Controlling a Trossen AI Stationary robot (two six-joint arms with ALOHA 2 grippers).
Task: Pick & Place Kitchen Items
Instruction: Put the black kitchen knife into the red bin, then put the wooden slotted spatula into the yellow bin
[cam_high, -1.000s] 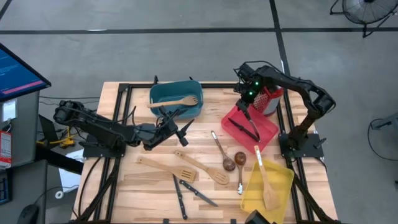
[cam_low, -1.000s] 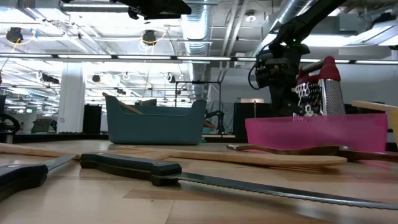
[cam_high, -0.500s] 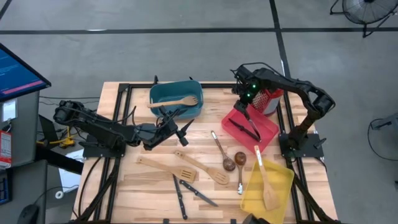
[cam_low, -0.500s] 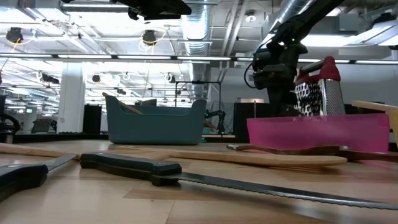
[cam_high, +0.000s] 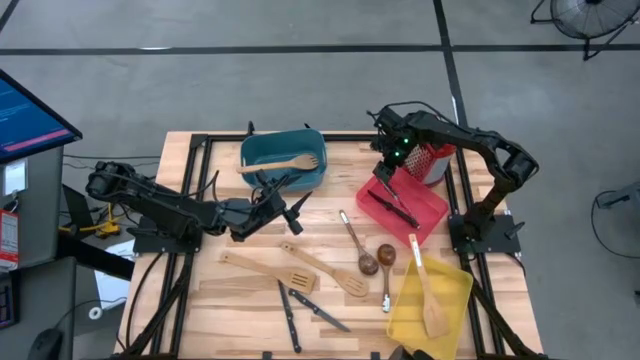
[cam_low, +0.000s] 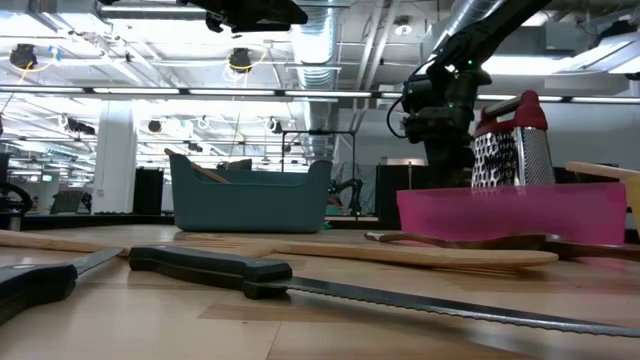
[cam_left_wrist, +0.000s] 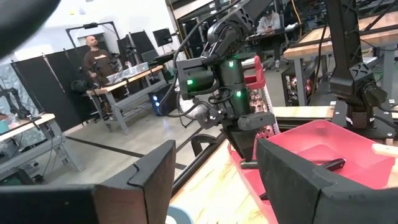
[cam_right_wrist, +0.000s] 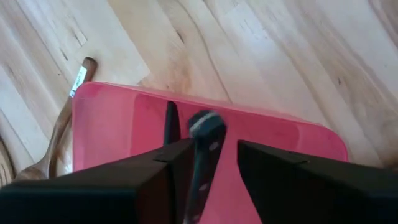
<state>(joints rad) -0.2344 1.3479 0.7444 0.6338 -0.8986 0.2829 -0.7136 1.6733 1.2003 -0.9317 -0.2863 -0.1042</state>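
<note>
My right gripper (cam_high: 385, 180) hangs over the red bin (cam_high: 430, 200), fingers pointing down and a little apart. A black-handled knife (cam_high: 398, 210) lies in the bin. In the right wrist view its handle (cam_right_wrist: 202, 155) stands between my fingers, against one of them with a gap to the other. My left gripper (cam_high: 295, 208) is open and empty over the table, near the teal bin (cam_high: 283, 150). A pale wooden fork (cam_high: 285, 163) lies in the teal bin. A spatula (cam_high: 430, 295) lies in the yellow bin (cam_high: 455, 290). My right gripper's fingers stand on either side of the knife's handle, near its steel-capped end (cam_right_wrist: 205, 122). They come from above, pointing down into the red bin. I cannot tell whether either finger touches the handle.
A red-handled steel grater (cam_high: 435, 160) stands just behind the red bin. On the table's near half lie two wooden turners (cam_high: 325, 270), two dark-bowled spoons (cam_high: 357, 245) and two black-handled knives (cam_high: 305, 308). The teal bin stands at the far edge.
My right gripper has moved a little toward the table's left edge, staying over the red bin.
</note>
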